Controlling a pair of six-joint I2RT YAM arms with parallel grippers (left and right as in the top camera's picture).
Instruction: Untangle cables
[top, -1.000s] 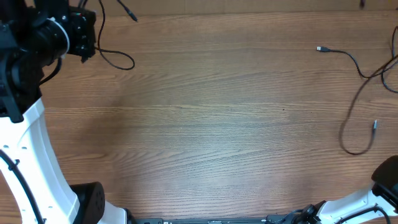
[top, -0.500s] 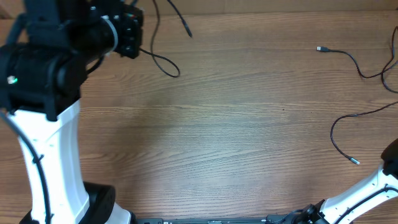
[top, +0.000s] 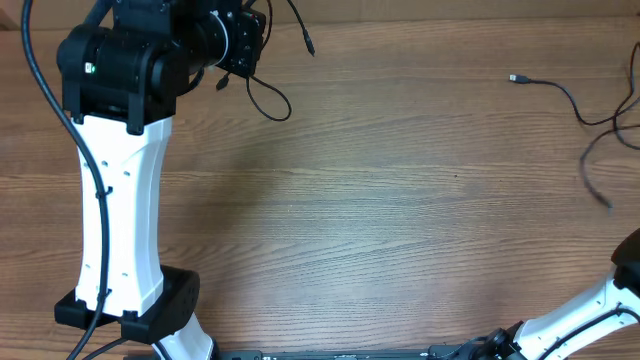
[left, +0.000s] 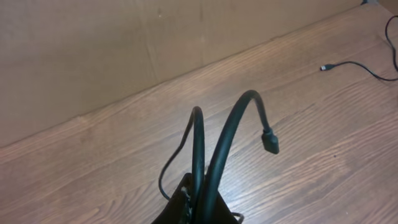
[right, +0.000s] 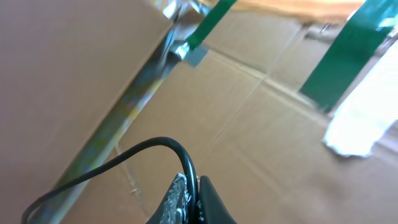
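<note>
Wooden surface (top: 400, 200), we see left gripper (left: 196, 205) pinching looped cable (left: 227, 127) arching above it, right gripper (right: 189, 199) pinching second cable (right: 149, 147).

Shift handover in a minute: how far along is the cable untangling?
Not done yet, though no knot shows in view. In hand: the left jaws pinch one thin black cord, its plug end dangling free; the right jaws hold a second black cord, raised. Left: a plug-tipped black cord on the wooden table runs off the right edge, perhaps crossing the right-hand one; all need laying out apart.
</note>
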